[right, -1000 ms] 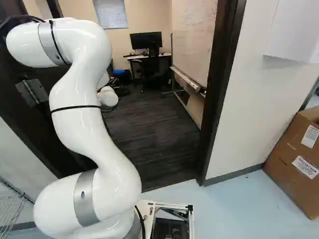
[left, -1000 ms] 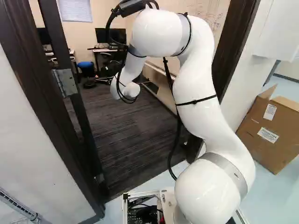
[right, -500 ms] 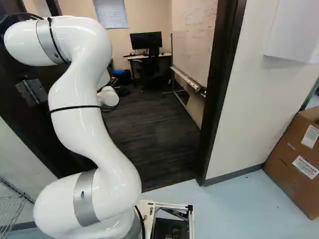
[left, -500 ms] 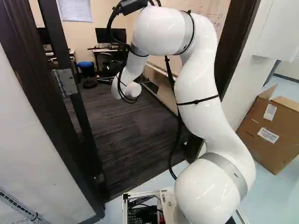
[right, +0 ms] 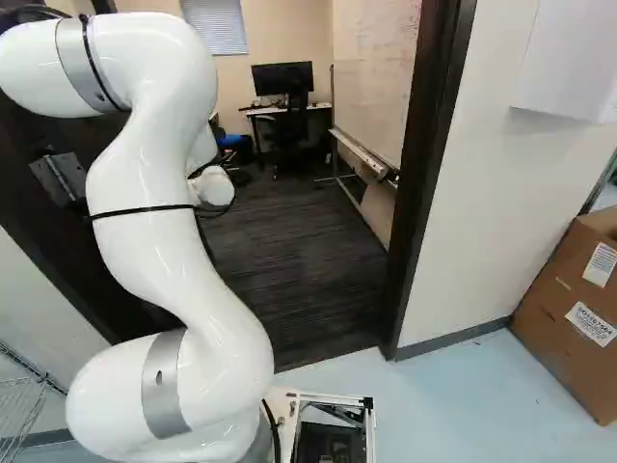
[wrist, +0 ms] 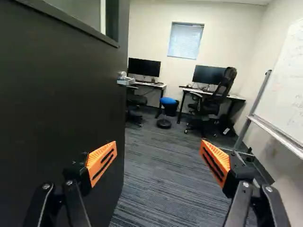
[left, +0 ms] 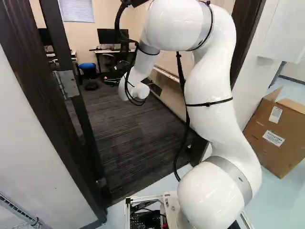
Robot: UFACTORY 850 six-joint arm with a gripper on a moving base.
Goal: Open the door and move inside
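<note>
Door [wrist: 61, 104] close on my left, ajar, long axis upright, face running ahead past my left finger; contact, can't tell. Handle [wrist: 124, 79] farther ahead, near its free edge. Gripper [wrist: 158, 145] fingers wide apart, clamped on nothing; any further push should go leftward, I judge. Whiteboard [wrist: 289, 85] ahead, right. Base unmoved; elbow [left: 178, 24] higher, nearer the cameras than in earlier frames.
</note>
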